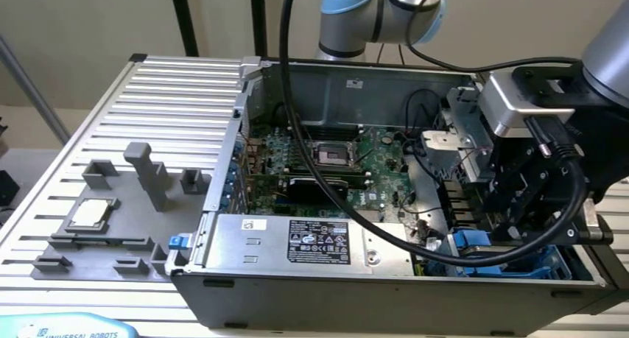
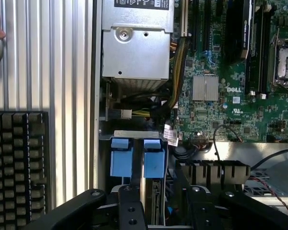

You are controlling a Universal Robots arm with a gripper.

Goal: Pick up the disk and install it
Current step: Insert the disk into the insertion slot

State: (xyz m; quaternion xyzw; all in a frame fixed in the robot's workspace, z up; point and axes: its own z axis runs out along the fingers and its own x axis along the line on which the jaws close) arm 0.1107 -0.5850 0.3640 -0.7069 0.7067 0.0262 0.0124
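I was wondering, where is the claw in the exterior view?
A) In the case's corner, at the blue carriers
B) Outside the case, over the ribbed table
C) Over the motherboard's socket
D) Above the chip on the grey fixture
A: the claw reaches down into the case at the exterior view's right, right at the blue carriers.

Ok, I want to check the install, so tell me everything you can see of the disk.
The disk stands on edge in the drive bay at a corner of the computer case, near the grey power supply. Its thin silver-grey metal edge shows, topped by a blue plastic carrier tab; a second blue tab sits alongside. The gripper hangs right above it; whether they touch cannot be told.
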